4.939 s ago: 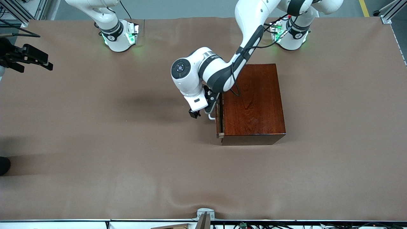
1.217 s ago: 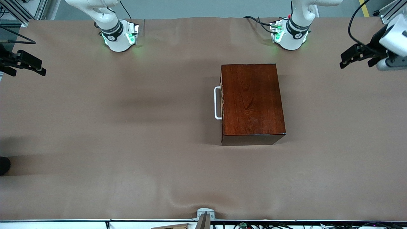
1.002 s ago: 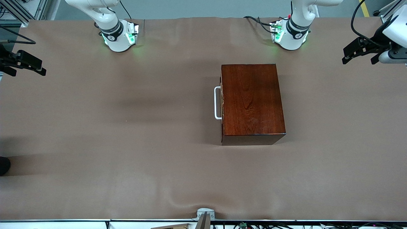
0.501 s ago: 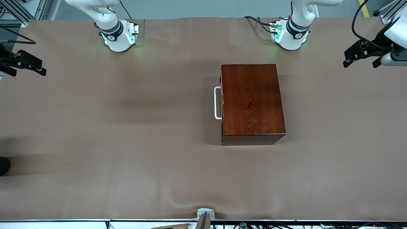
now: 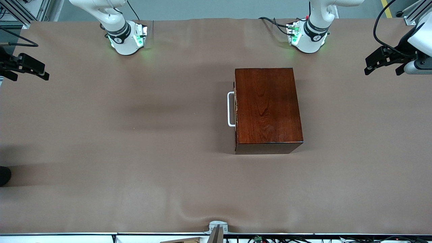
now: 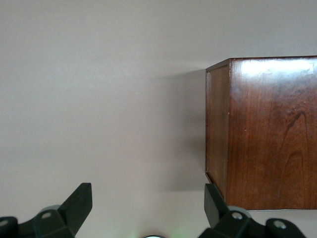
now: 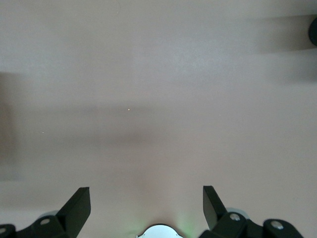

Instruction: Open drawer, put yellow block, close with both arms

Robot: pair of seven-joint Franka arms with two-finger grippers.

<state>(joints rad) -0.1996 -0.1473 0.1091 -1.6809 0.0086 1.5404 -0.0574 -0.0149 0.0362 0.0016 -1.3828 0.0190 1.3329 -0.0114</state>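
Right gripper (image 5: 28,67) waits spread and empty over its table end. The drawer (image 5: 235,109) sits shut in the box (image 5: 267,106), so the block, unseen, is presumably inside. Left gripper (image 5: 383,62) hangs spread at its end. Nothing apparently remains.

A smooth brown surface (image 5: 135,141) covered the bench (image 5: 67,209) from edge to edge. Grey floor (image 5: 202,8) showed at twelve o'clock, with a yellow stripe (image 5: 386,8) toward one o'clock. Aluminium framing (image 5: 413,15) stood at both upper corners, and a metal bracket (image 5: 217,227) sat at six o'clock.
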